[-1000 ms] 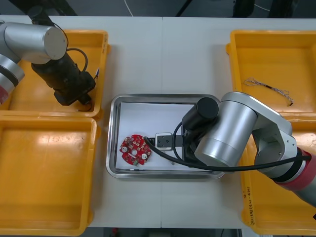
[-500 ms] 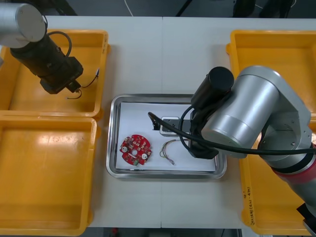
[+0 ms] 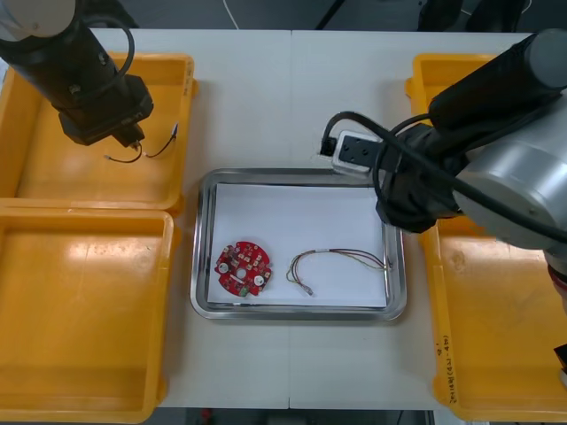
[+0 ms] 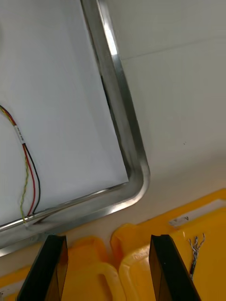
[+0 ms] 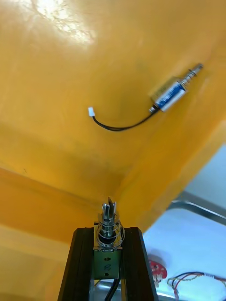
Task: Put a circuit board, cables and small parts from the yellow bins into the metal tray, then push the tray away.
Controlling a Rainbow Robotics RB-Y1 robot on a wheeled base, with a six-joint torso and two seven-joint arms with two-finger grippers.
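Bright, even light from overhead. Strong white glare on bin [image 5: 56, 14] floor in left wrist view. Narrow bright streak along tray [image 4: 109, 40] rim in right wrist view. Soft, faint shadows on table [image 3: 292, 97] beside bin walls.

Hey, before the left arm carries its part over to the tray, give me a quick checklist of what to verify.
1. Is the left gripper shut on the small metal part: ok.
2. Part lifted off the yellow bin floor: ok.
3. Bare room in the metal tray: ok, far half free.
4. The circuit board and red and yellow cable lie inside the tray: ok.
5. Is the right gripper open, beyond the tray's corner: ok.
6. Grip firm enough for the carry: cannot tell.
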